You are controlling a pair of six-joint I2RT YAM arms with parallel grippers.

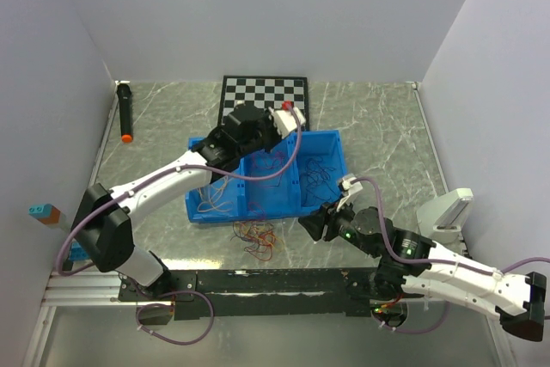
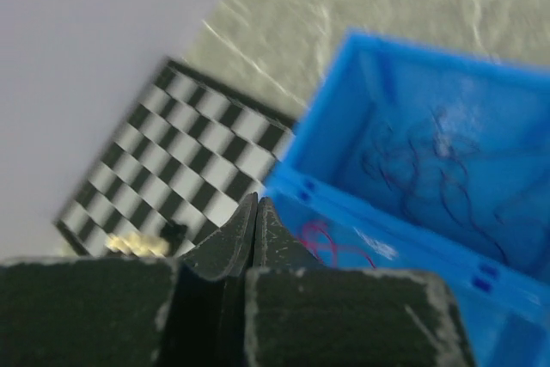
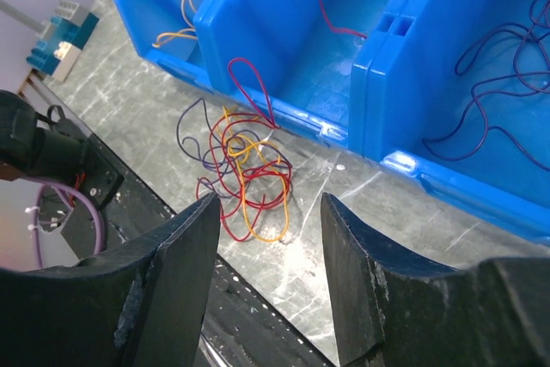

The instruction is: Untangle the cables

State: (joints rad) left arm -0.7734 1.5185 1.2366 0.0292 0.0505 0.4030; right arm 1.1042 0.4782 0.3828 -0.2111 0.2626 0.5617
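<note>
The cables (image 3: pixel 245 169) lie as a tangled bunch of red, yellow-orange and dark purple wires on the table in front of the blue bin (image 1: pixel 206 211); the top view shows the bunch (image 1: pixel 258 236) too. My right gripper (image 3: pixel 268 199) hovers open just near of the bunch, with nothing between its fingers. Loose wires lie sorted in the bin: yellow (image 3: pixel 185 36) left, red (image 3: pixel 339 6) middle, purple (image 3: pixel 498 83) right. My left gripper (image 2: pixel 256 202) is shut above the bin's back rim, and I see nothing held in it.
A checkerboard (image 1: pixel 265 92) lies behind the bin. A black marker with an orange tip (image 1: pixel 125 113) rests at the back left. A blue and brown block (image 1: pixel 43 212) sits at the left edge, a white object (image 1: pixel 447 210) at the right. A black rail (image 1: pixel 275 281) runs along the front.
</note>
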